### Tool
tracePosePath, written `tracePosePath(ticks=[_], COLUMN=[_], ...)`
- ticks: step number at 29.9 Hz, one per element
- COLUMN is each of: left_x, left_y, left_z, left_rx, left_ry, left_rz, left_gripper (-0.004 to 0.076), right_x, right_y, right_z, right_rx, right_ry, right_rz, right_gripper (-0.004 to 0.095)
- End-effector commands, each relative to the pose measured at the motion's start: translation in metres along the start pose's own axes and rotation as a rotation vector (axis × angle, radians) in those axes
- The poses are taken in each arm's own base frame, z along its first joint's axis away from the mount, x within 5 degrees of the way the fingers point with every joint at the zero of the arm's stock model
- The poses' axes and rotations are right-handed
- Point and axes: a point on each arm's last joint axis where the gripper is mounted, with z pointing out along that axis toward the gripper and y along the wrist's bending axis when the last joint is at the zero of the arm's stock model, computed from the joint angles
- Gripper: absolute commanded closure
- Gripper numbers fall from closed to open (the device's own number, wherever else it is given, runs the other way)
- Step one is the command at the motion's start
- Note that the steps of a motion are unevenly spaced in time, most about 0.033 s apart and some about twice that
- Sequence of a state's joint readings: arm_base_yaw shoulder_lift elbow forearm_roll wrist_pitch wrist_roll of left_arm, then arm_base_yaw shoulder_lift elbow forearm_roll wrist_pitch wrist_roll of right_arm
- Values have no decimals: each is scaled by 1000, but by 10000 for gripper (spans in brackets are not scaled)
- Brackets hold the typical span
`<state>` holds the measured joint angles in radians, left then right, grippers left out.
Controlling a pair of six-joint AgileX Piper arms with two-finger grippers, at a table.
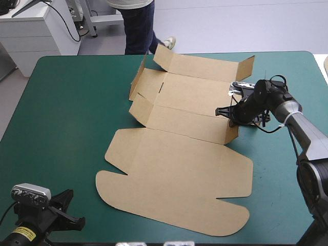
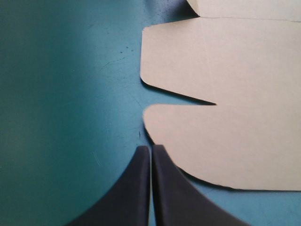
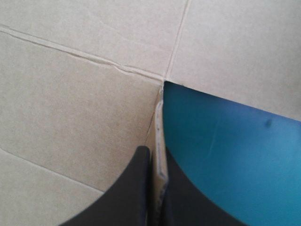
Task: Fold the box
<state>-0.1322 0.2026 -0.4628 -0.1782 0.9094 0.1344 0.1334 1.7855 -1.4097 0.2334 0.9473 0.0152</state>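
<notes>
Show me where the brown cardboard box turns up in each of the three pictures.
High view: the box lies mid-table, its near half flat and its far walls raised.
Left wrist view: its rounded flaps lie ahead of and beside the shut left gripper.
Right wrist view: board fills most of the picture; the right gripper pinches a wall edge.
Shared landmark: the teal-green cover.

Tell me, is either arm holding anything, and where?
The right tool pinches the box by the edge of an upright flap; the left tool holds nothing.
</notes>
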Motion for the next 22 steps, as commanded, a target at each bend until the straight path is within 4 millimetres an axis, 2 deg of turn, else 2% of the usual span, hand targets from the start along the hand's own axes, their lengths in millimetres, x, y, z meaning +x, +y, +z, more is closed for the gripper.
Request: tracePosePath(ticks=[1,5,8,11,16,22], left_x=[-13,-13,-13,-13,-13,-13], left_y=[-1,-1,-1,-1,-2,-2], left_z=[-5,-5,-5,-5,-5,-5], left_rx=[2,2,2,4,13,13], left_ry=[-84,-84,-84,-84,-85,-85], left_rz=[-11,-11,-11,-12,-26,-26], left_gripper=[731,731,731,731,731,731], right_x=[-24,-46,-56,-64,-69,-59], right_y=[5,11,15,23,52,104], right_z=[-31,-47,-55,-60,-58,-46], right_rx=[23,42,47,29,-43,-103], right_ry=[-149,-204,-174,-172,-210,-245], right_rz=[-231,-432,-608,-698,-870,-1085], right_gripper=[925,925,925,927,927,928])
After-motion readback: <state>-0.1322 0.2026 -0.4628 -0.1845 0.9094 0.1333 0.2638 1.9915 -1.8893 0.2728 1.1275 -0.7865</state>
